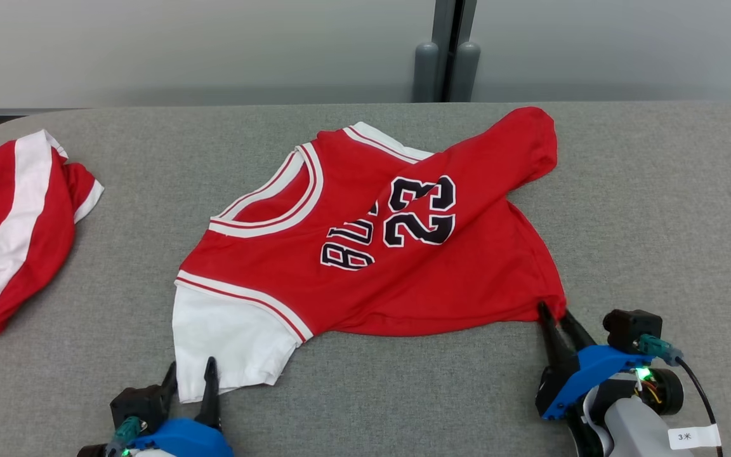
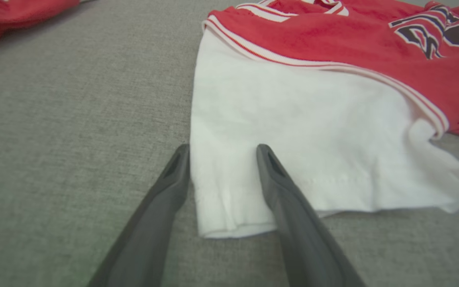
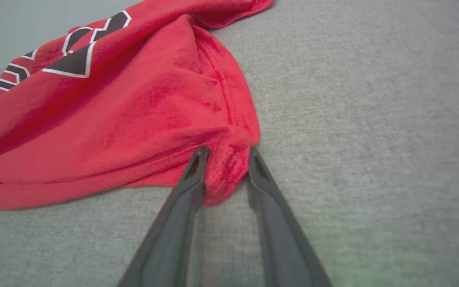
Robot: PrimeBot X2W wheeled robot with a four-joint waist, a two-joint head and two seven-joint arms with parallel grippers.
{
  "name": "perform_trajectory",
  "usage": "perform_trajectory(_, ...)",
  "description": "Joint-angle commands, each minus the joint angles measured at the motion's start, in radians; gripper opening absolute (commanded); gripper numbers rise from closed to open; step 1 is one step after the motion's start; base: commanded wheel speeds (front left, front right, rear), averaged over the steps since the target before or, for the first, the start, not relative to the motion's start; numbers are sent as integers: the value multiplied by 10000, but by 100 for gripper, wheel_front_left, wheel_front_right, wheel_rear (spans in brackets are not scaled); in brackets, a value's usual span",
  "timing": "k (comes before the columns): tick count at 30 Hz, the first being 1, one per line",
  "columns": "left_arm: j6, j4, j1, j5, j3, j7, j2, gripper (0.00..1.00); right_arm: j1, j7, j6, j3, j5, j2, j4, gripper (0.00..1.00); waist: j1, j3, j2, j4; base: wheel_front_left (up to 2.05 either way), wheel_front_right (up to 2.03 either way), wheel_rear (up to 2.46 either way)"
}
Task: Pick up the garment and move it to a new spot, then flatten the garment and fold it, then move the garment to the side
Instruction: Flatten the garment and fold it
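The red basketball jersey with white sleeves (image 1: 365, 254) is lying crumpled on the grey fabric tabletop (image 1: 657, 190), its long axis running left to right, just ahead of both arms. The left gripper (image 1: 191, 365) is standing open astride the white sleeve (image 2: 293, 139) hem. The right gripper (image 1: 554, 310) is flanking the bunched red corner (image 3: 229, 167). The right wrist view is showing its fingers (image 3: 269, 199) touching cloth, which the head view also shows, but I cannot tell if they are clamping.

I see the grey cloth-topped bench (image 1: 657, 190) carrying the red jersey (image 1: 365, 254) spread mid-surface, with a second red-and-white garment (image 1: 16, 228) lying well apart to the jersey's left.
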Motion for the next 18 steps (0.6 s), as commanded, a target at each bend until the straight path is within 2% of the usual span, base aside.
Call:
perform_trajectory(1,-54,446,-21,-87,-156,159,-86,0,-36,46,9,146,155,47,-13,0,0,-21,0,-15,0,0,0)
perform_trajectory(8,-84,197,-257,-398,-263,90,-62,0,382,25,7,186,-320,17,-1060,0,0,-260,0,-41,0,0,0)
perform_trajectory(18,-74,-2352,198,-537,-54,76,217,0,1375,23,7,502,-507,-512,-3362,0,0,-860,0,-321,0,0,0)
